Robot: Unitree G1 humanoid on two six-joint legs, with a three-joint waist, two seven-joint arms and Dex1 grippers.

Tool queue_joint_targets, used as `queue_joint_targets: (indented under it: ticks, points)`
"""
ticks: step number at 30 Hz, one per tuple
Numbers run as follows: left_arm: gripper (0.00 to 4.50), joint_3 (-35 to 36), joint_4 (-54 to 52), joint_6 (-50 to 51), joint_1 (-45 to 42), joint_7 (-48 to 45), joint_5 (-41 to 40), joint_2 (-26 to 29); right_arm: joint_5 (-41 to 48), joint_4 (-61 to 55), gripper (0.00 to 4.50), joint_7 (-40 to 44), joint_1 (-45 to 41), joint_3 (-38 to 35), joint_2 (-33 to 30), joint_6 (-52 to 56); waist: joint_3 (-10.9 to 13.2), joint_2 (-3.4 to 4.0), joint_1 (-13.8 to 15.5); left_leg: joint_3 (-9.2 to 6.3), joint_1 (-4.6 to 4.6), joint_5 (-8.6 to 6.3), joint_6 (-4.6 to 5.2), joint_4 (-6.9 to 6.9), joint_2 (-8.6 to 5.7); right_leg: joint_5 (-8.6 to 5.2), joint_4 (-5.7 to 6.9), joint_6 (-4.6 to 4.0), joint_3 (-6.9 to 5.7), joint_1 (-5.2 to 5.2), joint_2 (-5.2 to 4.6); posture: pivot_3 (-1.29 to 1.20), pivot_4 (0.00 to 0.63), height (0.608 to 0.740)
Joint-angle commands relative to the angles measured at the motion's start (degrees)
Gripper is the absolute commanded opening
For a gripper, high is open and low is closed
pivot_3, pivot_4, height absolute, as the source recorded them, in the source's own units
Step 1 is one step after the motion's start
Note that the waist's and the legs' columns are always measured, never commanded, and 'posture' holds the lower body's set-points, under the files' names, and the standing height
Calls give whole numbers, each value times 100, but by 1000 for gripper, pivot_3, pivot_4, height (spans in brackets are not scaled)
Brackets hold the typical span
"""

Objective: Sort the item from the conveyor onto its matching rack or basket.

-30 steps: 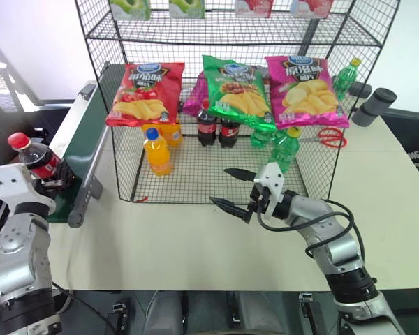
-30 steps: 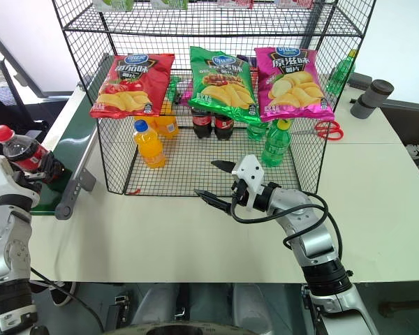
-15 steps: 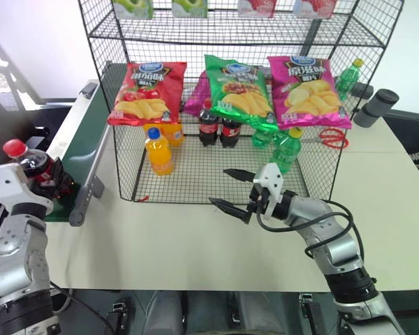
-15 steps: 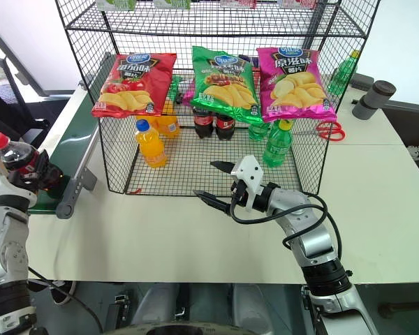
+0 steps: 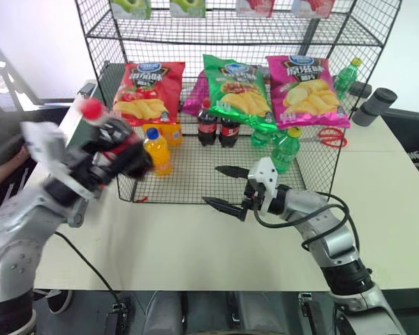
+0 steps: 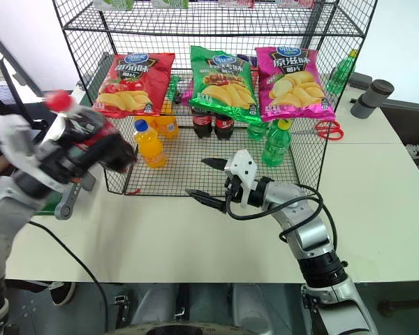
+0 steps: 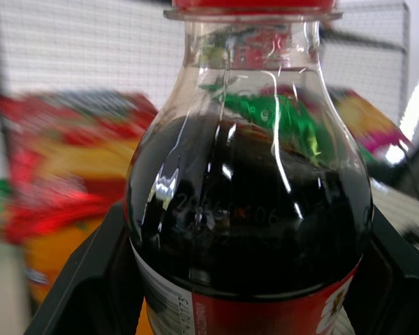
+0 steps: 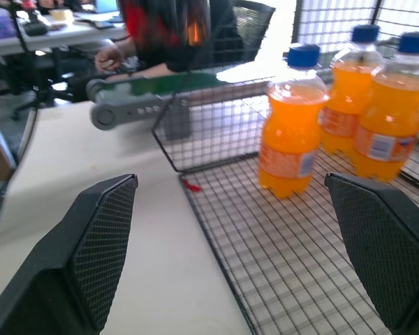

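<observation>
Chip bags: a red bag (image 5: pixel 145 93), a green bag (image 5: pixel 235 91) and a pink bag (image 5: pixel 306 89) hung side by side.
Orange soda: a bottle (image 5: pixel 157 151) stood near left, more behind it.
Green bottle (image 5: pixel 286 149): stood right.
Scissors (image 5: pixel 327 136): red-handled, lay far right.
Grey cylinder (image 5: pixel 374 106): far right, on the table (image 5: pixel 195 244).

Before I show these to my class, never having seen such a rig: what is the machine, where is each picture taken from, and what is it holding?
It is a two-armed humanoid robot. The two wide pictures come from cameras in its head, looking down over a table. The two close-ups come from a camera on each wrist.

Its left gripper is shut on a small cola bottle with a red cap, held beside the front left corner of the black wire rack. The right gripper hovers open and holds nothing, in front of the rack.

In the rack's basket stand orange soda bottles, two more colas and green bottles; chip bags hang above. A green conveyor runs along the left.
</observation>
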Motion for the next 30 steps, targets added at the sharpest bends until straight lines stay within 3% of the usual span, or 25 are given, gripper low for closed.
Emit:
queue_joint_targets:
  ticks: [1, 5, 14, 28, 29, 30]
  points:
    - [3047, -568, -136, -35, -349, -209, 147, -171, 444, -380, 4500, 104, -165, -36, 66, 364, 0, 0, 9, 0, 0, 0, 0, 0, 0, 0, 0, 0, 0, 0, 3, 0, 150, 734]
    - [3047, -1049, 235, -2, -702, -478, 169, -544, 672, -536, 4500, 89, -273, -20, 93, 745, 1, 0, 10, 0, -3, 0, 1, 2, 3, 0, -1, 1, 1, -1, 14, 0, 150, 734]
    - [3047, -1955, 701, 105, -1299, -1458, 605, -595, 457, -355, 4500, 26, -613, 199, 161, 857, 1, 1, 13, 0, -3, 0, 1, 3, 8, 1, -1, 2, 3, -4, 44, 0, 150, 734]
    - [3047, -2124, 760, 52, -1398, -1737, 1039, -842, 579, -418, 4500, 353, -595, 413, 104, 1332, 1, 1, 17, -2, -4, 1, 2, 4, 9, 1, 0, 3, 4, -4, 43, 0, 150, 734]
    - [3040, -2116, 751, 47, -1385, -1730, 1052, -845, 589, -420, 3976, 363, -585, 416, 105, 1347, 1, 1, 18, -2, -4, 1, 2, 4, 9, 1, 0, 3, 4, -4, 43, 0, 150, 734]
    - [3040, -2109, 746, 42, -1378, -1726, 1063, -851, 597, -425, 3788, 376, -577, 419, 106, 1355, 1, 1, 19, -2, -4, 1, 2, 4, 9, 1, 0, 3, 4, -4, 44, 0, 150, 734]
